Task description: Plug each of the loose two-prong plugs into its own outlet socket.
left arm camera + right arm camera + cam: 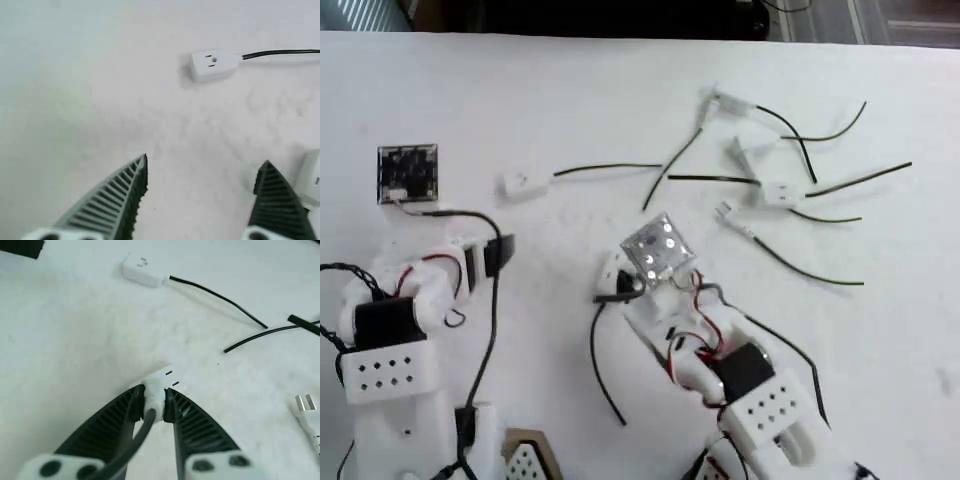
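My right gripper [155,407] is shut on a white outlet socket [156,389]; its two slots face away from the fingers and its black cord trails back between them. In the high view this gripper [617,282] sits at the table's middle. A second socket [520,185] with a black cord lies farther back to the left, also seen as a socket [212,65] and a socket [142,267]. Loose two-prong plugs [725,212] with cords lie at the back right, one plug [307,407] near my right gripper. My left gripper [200,200] stands open over bare table, at the left [490,255].
The black square board [408,172] at the far left is my left arm's wrist camera. Another white socket [778,192] and crossed black cords [670,170] spread over the back right. A white block [312,177] shows at the edge beside my left gripper's dark finger.
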Robot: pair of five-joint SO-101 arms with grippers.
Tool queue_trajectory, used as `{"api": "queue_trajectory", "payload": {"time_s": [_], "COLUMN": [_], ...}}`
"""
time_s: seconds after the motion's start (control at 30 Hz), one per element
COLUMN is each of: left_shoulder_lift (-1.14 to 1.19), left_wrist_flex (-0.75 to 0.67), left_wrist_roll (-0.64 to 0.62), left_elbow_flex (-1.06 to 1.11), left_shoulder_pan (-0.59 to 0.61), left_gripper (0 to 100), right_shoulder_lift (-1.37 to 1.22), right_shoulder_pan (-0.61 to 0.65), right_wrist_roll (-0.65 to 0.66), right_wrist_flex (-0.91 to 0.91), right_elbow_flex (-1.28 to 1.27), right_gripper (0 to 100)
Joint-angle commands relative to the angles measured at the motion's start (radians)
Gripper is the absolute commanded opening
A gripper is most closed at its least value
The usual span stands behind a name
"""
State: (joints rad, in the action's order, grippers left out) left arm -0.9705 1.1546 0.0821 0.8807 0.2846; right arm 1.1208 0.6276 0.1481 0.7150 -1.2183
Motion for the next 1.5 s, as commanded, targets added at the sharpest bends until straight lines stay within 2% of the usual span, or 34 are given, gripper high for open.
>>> {"api": "queue_trajectory", "payload": {"time_s": [0.0, 0.2, 0.4, 0.53, 0.7, 0.83, 1.07, 1.2, 1.33, 1.47], "left_shoulder_lift": [-0.012, -0.004, -0.002, 0.044, 0.309, 0.549, 0.855, 0.961, 1.012, 1.036], "left_wrist_flex": [-0.133, -0.147, -0.147, -0.126, -0.041, -0.044, -0.173, -0.192, -0.193, -0.199], "left_wrist_roll": [0.049, 0.106, 0.098, 0.057, 0.052, 0.015, -0.002, 0.130, 0.288, 0.459], "left_elbow_flex": [0.132, 0.203, 0.203, 0.146, -0.063, -0.198, -0.275, -0.310, -0.367, -0.410], "left_shoulder_pan": [0.045, -0.119, -0.309, -0.409, -0.493, -0.545, -0.642, -0.667, -0.639, -0.610], "left_gripper": [34, 34, 37, 37, 37, 37, 35, 28, 18, 15], "right_shoulder_lift": [-0.231, -0.351, -0.361, -0.361, -0.361, -0.361, -0.361, -0.361, -0.361, -0.361], "right_shoulder_pan": [-0.012, -0.130, -0.318, -0.384, -0.412, -0.430, -0.490, -0.490, -0.490, -0.490], "right_wrist_roll": [0.058, 0.061, -0.031, -0.037, -0.038, -0.080, -0.078, -0.080, -0.081, -0.084], "right_wrist_flex": [0.004, 0.004, -0.005, -0.005, -0.050, -0.128, -0.137, -0.137, -0.137, -0.134], "right_elbow_flex": [0.167, 0.272, 0.270, 0.267, 0.219, 0.166, 0.158, 0.157, 0.155, 0.155], "right_gripper": [1.8, 1.8, 1.8, 1.8, 1.8, 1.8, 1.8, 1.8, 1.8, 1.8]}}
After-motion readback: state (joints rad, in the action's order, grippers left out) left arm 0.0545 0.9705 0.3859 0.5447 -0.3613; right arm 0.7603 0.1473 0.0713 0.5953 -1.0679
